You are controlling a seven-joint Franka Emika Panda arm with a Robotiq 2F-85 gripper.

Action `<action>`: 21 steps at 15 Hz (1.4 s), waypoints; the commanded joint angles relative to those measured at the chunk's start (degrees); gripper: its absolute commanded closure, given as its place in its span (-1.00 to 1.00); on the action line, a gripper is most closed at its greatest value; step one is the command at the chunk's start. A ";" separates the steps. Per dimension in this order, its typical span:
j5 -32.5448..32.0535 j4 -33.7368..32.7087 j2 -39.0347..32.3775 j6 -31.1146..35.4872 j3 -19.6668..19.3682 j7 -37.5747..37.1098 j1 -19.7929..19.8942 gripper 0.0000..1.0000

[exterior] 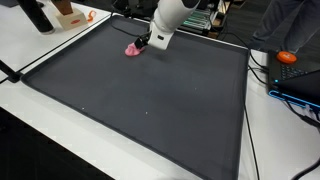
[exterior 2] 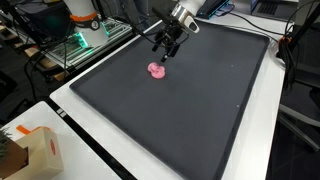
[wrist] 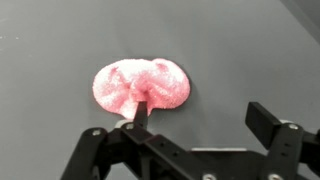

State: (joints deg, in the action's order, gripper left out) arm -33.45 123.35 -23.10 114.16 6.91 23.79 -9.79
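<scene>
A small crumpled pink object (wrist: 142,88), soft-looking with a fold down its middle, lies on the dark grey mat (wrist: 240,50). My gripper (wrist: 205,115) hangs just above the mat beside it and is open, its jaws wide apart. One fingertip (wrist: 140,110) overlaps the near edge of the pink object; the other finger (wrist: 268,120) stands over bare mat. Mostly mat shows in the gap between them. In both exterior views the pink object (exterior: 133,49) (exterior 2: 156,70) sits near a far edge of the mat, directly beside the gripper (exterior: 145,43) (exterior 2: 163,52).
The mat (exterior: 150,110) covers most of a white table. Past its edges stand an orange object (exterior: 288,57) with cables, a small orange-and-white thing (exterior: 70,17), and a cardboard box (exterior 2: 30,150). Equipment with green lights (exterior 2: 75,42) sits beyond the mat.
</scene>
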 commanded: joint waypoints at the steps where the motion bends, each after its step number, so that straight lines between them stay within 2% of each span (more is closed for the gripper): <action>1: -0.67 2.79 2.20 2.06 0.81 0.12 0.85 -1.00; 10: 3.26 0.84 1.72 5.27 0.16 -4.27 2.19 -1.00; 21: 14.50 -4.98 -0.08 5.78 -2.33 -15.07 4.76 -1.00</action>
State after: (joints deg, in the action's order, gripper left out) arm -22.14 119.86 -22.13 118.53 5.54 12.05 -5.88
